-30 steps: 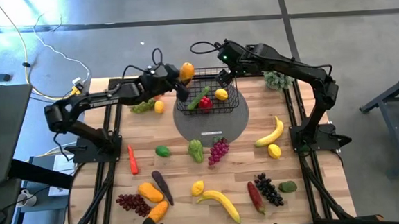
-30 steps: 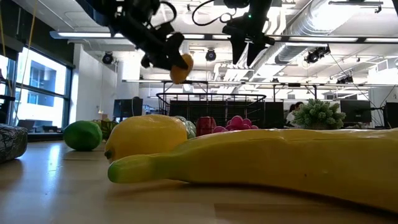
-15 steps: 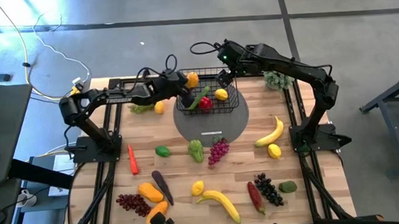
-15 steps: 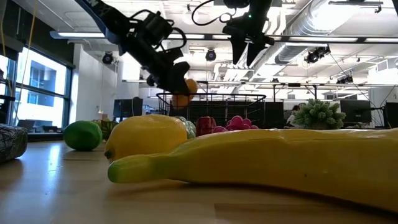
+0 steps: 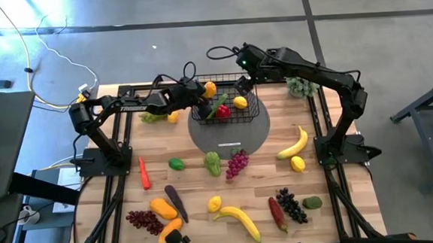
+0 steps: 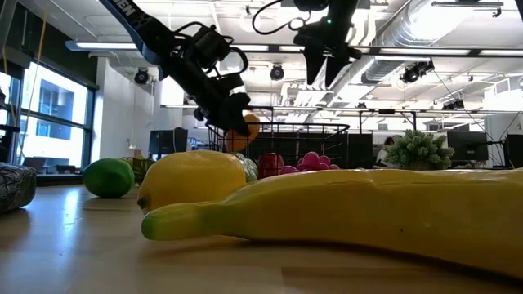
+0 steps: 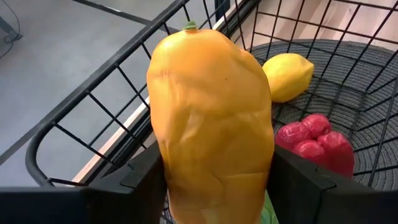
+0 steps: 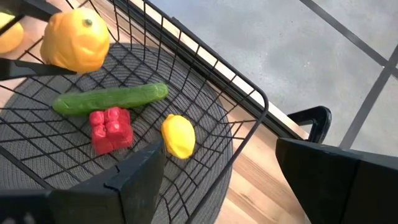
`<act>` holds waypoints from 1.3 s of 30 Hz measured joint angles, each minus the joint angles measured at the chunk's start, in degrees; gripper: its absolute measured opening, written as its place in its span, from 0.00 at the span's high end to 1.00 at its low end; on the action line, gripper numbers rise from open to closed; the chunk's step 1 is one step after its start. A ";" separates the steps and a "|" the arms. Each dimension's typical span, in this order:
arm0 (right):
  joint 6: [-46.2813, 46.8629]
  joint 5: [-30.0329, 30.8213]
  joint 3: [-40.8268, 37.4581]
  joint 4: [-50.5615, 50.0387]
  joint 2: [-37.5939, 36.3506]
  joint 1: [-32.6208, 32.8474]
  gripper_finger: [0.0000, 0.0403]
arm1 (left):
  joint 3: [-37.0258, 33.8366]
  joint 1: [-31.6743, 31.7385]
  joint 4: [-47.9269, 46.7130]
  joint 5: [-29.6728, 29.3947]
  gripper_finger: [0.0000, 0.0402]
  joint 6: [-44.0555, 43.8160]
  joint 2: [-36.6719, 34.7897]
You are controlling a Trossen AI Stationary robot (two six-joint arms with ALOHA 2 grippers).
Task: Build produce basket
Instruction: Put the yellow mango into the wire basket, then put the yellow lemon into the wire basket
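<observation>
The black wire basket (image 5: pixel 239 114) stands on a grey round mat and holds a green cucumber (image 8: pixel 112 98), a red pepper (image 8: pixel 112 129) and a lemon (image 8: pixel 178 135). My left gripper (image 5: pixel 203 95) is shut on an orange-yellow pepper (image 7: pixel 211 124) at the basket's far left corner, about level with the rim (image 6: pixel 243 131). My right gripper (image 5: pixel 243 82) hangs open and empty above the basket's far right corner; it also shows high up in the low view (image 6: pixel 325 69). More produce lies loose on the table. My left gripper pinches the orange-yellow pepper between its two fingers, on the two opposite sides of its near half (image 7: pixel 171 186). The fingers come from the table's left, slanting down. The pepper is lifted clear, and its green stem end (image 7: pixel 189 26) points away from the gripper.
The grey round mat (image 5: pixel 202 137) lies under the basket. A bushy plant (image 5: pixel 301 86) stands at the far right. A banana (image 5: pixel 293 143), purple grapes (image 5: pixel 236 164), a carrot (image 5: pixel 144 173), an eggplant (image 5: pixel 176 203) and more fruit lie on the table's near half.
My left gripper has carried the orange-yellow pepper almost straight down, from above the basket's left side to the height of its rim. It has stayed shut on the pepper.
</observation>
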 joint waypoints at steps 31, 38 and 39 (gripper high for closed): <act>-6.24 0.17 -0.04 -1.93 -5.19 -1.49 0.29 | 8.75 0.09 -2.58 -1.88 0.27 -4.57 -0.26; -4.23 -0.21 -0.06 -6.28 -8.80 -1.86 0.29 | 18.59 0.09 -11.74 -0.41 0.27 -4.56 -3.90; -2.72 -0.21 -0.42 -7.44 -9.24 -1.68 0.29 | 19.98 -0.03 -13.44 -0.42 0.27 -4.56 -4.63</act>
